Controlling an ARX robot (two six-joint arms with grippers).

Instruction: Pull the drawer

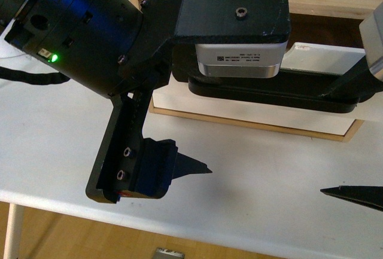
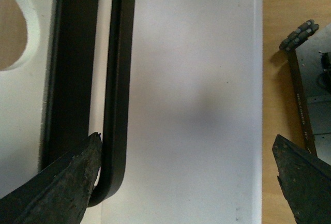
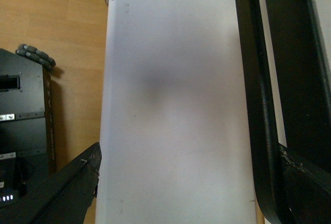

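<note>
Left gripper: jaws wide apart, empty; one fingertip at handle end.
Right gripper: wide apart, empty, beside handle.
Drawer: on table.

My left arm's matte black housing carries a green light, a ribbed black cable, two hex screws and a labelled silver block; my left gripper has scuffed black fingertips.

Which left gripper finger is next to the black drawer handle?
The finger on the drawer side, its tip at the handle's curved end; the other finger hangs beyond the table edge, over wooden floor.
</note>
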